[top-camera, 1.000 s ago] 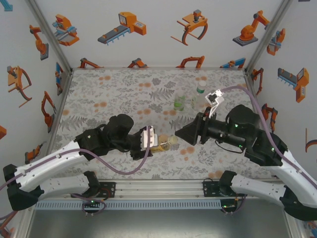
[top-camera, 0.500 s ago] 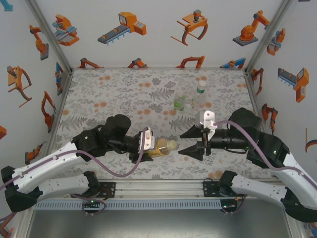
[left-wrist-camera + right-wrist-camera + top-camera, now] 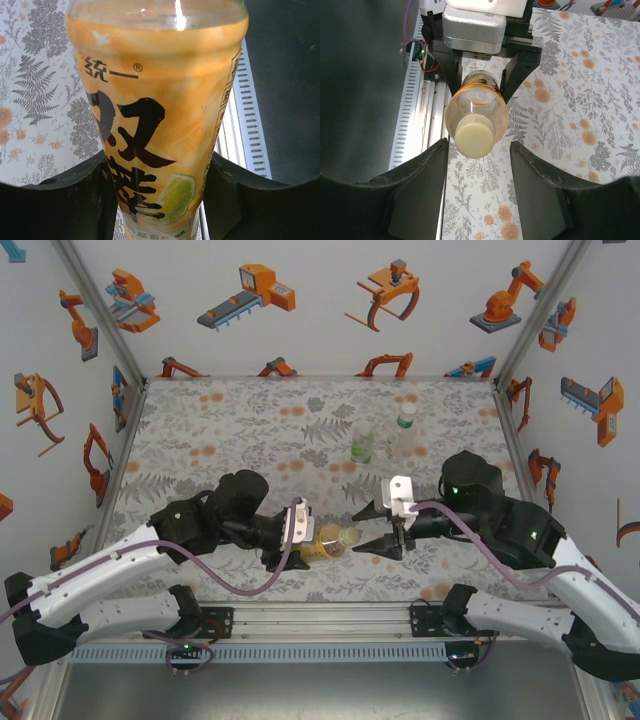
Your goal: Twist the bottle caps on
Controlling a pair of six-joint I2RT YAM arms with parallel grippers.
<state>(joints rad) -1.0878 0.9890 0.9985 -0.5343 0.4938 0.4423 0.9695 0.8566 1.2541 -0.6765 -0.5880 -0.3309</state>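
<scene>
Right gripper [image 3: 358, 532] has come in and lower toward the bottle's mouth since the earlier frames, its wrist rolled level. The bottle itself has barely shifted.

Amber bottle [image 3: 326, 541] lies horizontal above the desk [image 3: 220, 440], close to the near edge, with its neck toward the robot's right. A pale cap [image 3: 474, 140] sits on the neck. Left gripper [image 3: 160, 205] is clamped on the labelled body, one finger on each side. The right gripper faces the cap with its jaws apart. In the right wrist view the cap lies in the gap between the two fingers [image 3: 420, 190], with daylight on both sides and no contact.

Edges and room: a slotted metal rail [image 3: 320, 625] runs along the near edge, just beside and below the bottle. Patterned surface lies open to the left and toward the far wall.

Surroundings: a green-label bottle [image 3: 362, 447] and a clear bottle [image 3: 403, 435] stand upright, near each other, beyond the right gripper and well apart from the held bottle. The right arm's cable [image 3: 470, 540] loops over its forearm.

Setting: the desk carries a grey fern-and-orange-flower print. White walls [image 3: 300, 300] with orange robot pictures enclose three sides.
</scene>
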